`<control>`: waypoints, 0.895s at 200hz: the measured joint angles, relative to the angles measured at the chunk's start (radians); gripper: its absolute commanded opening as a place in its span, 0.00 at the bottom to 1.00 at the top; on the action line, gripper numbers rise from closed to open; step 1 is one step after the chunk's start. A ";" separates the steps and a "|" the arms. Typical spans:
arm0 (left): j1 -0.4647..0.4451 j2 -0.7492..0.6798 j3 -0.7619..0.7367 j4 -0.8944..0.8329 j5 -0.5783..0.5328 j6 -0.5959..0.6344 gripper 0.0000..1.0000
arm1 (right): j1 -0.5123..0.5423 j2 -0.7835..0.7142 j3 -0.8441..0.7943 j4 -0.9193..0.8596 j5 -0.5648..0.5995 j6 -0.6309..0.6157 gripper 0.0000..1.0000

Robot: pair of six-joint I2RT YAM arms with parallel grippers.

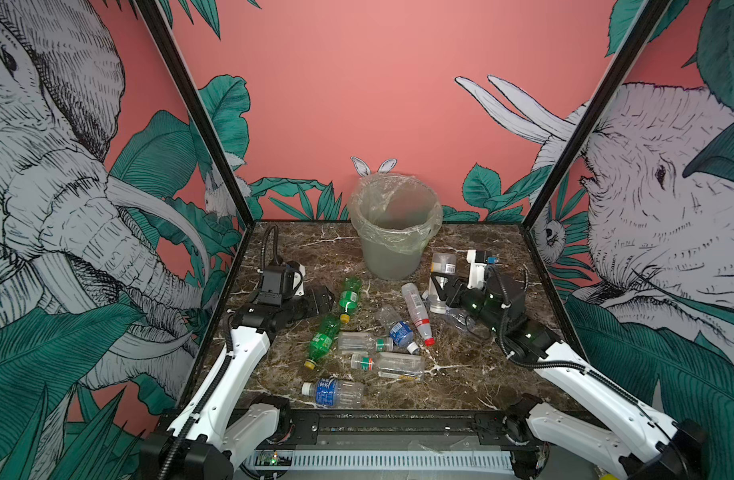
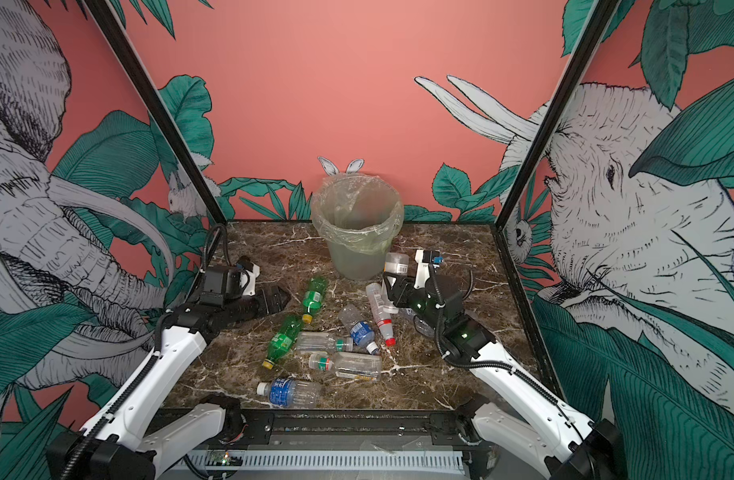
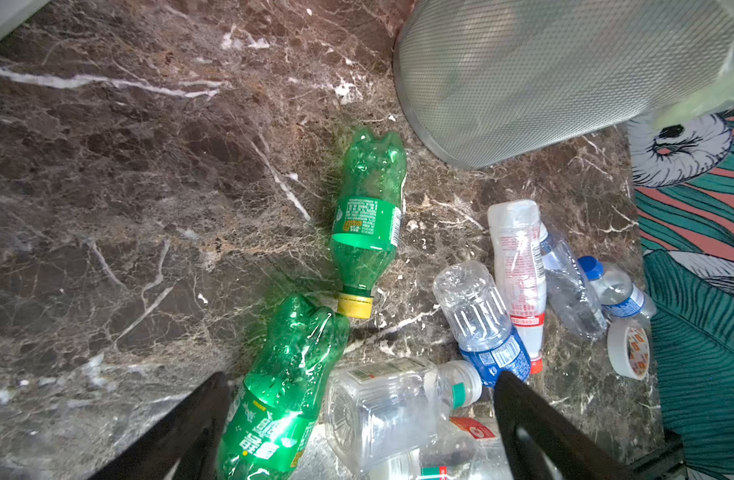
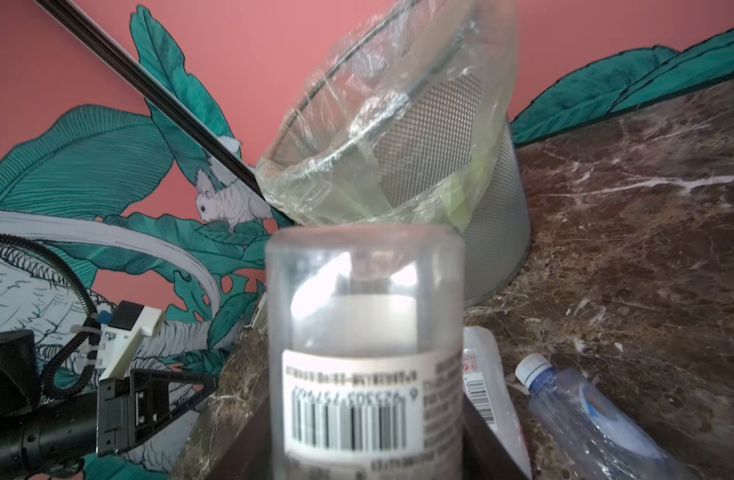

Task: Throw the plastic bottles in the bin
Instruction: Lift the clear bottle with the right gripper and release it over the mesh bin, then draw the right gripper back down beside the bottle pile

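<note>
Dark marbled stone is covering the table (image 1: 461, 374) where we are working, and pink walls painted with leaves and elephants are closing it in on three sides.

We are judging the task as barely begun. The bin (image 1: 392, 232) is standing at the back, in the middle. We are not making out any bottle inside it, though its crinkly bag and mesh wall are hiding much.

Our right hand (image 1: 440, 291) is gripping one upright clear bottle (image 1: 443, 264) with a barcode label, just beside the bin. We cannot tell whether it is clearing the table. Our left hand (image 1: 321, 300) is hanging wide, holding nothing, near the green bottles (image 1: 349, 297).

All the other plastic bottles (image 1: 334, 392) are lying on the table in front of the bin, waiting their turn. We are counting:
- two green ones with yellow caps
- six clear ones in both top views, one of them crushed under the right arm
- one more with a blue cap (image 3: 590, 266), showing only in the left wrist view

That is making nine lying and one held, ten altogether. We are also counting one bin and one roll of tape (image 3: 629, 349), which is no part of the job.
</note>
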 measured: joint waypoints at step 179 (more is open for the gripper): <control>0.011 0.036 0.036 -0.061 0.015 0.017 0.99 | -0.014 1.112 1.765 -0.618 0.158 -0.354 0.99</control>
